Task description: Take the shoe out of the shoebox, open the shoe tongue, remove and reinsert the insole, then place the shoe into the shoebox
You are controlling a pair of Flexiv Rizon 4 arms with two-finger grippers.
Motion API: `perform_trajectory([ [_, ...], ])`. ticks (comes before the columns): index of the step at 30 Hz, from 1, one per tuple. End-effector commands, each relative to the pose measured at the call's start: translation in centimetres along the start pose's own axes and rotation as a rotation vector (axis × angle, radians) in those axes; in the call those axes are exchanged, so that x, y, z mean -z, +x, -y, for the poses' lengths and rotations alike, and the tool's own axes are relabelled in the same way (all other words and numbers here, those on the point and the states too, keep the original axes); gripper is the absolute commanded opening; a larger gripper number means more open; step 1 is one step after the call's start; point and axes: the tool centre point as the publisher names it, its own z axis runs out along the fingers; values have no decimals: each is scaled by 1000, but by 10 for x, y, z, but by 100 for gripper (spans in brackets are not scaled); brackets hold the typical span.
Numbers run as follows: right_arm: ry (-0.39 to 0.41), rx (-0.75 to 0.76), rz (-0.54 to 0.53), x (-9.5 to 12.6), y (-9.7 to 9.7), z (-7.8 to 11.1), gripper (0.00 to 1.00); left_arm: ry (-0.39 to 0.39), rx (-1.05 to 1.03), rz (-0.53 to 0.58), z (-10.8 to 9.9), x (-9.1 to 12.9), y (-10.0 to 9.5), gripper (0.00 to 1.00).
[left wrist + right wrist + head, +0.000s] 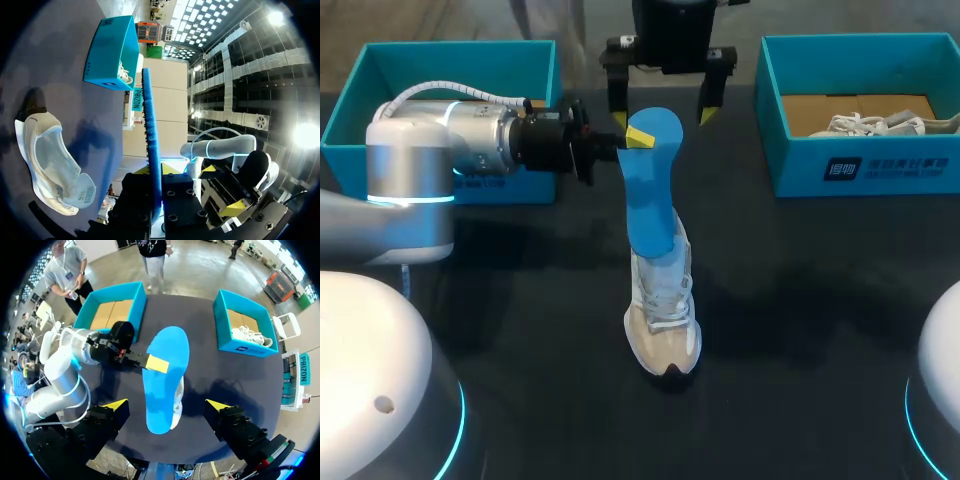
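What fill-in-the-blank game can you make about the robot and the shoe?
The left hand holds the ____ insole.
The beige shoe sits on the dark ____.
The right hand is ____ and holds nothing.
Another white shoe lies in the shoebox on the ____.
Missing words: blue, table, open, right.

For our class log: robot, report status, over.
Left fingers shut on blue foam insole, flat over beige mesh sneaker. Right fingers open, hovering above insole's top.
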Motion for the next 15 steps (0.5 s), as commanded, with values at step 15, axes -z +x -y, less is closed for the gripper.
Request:
perform_trajectory([
  [15,-28,105,-485,-13,-56,-4,100,0,0,1,0,0,0,0],
])
